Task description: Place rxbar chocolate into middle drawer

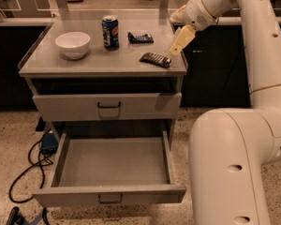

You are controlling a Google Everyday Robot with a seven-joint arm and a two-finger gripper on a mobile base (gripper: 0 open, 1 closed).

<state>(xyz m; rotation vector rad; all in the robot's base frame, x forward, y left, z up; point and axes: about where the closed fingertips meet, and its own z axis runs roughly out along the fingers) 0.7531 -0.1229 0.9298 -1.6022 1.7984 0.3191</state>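
Four things sit on the grey metal worktop (107,61) of a drawer cabinet: a white bowl (72,44) at the left, a blue can (110,32) with a red and white mark behind the middle, a dark blue wrapped bar (140,37) to the can's right, and the rxbar chocolate (155,59) near the front right corner. The rxbar chocolate lies flat and slightly askew in its dark brown wrapper. Its pale lettering is too small to read, as is any writing on the can or the blue bar.

The claw (175,48) hangs slanted over the worktop's right edge, its pale yellow tip appearing in the picture by the right end of the rxbar chocolate. How high it is over the bar, whether it touches it, and whether it is wide or narrow, I cannot tell.

Below, the upper drawer (140,106) is closed, while the middle drawer (145,194) stands pulled out. The white arm (255,46) fills the right side. The floor (9,130) is speckled stone, with dark cables (23,172) looping at the left. Dark cabinets line the back.
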